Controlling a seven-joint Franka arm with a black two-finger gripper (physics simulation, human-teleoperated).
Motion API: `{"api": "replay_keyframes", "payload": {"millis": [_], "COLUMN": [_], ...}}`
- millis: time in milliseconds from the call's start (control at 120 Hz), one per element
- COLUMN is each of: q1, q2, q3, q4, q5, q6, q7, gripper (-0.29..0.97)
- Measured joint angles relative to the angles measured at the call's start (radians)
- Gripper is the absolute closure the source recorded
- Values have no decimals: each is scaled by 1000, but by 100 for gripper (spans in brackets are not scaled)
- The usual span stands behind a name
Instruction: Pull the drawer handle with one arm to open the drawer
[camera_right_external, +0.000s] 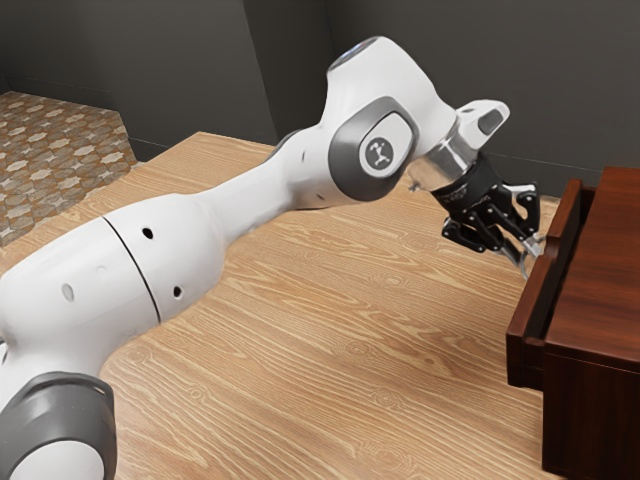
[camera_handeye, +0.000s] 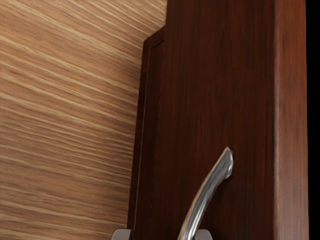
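Whether the jaws of the gripper (camera_right_external: 528, 255) are clenched on the metal handle (camera_handeye: 210, 190) cannot be told, its near end being cut off beneath the hand. The drawer (camera_right_external: 545, 290) is seen standing slightly out of the cabinet (camera_right_external: 600, 330), which is cropped at the exterior view's right.

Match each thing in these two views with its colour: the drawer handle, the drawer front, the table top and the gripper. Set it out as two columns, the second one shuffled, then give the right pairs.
Things
1. drawer handle
2. drawer front
3. table top
4. gripper

Colours
A. black
B. pale, streaky wood grain
C. silvery metal
D. dark reddish brown wood

Pairs: 1-C, 2-D, 3-B, 4-A
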Motion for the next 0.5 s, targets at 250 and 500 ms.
{"api": "replay_keyframes", "payload": {"millis": [250,500], "q1": [15,37], "q2": [-31,-74], "q3": [1,1], "q4": [-40,-91], "q5": [27,30], "q6": [-39,-60], "q7": [-1,0], "gripper": [65,65]}}
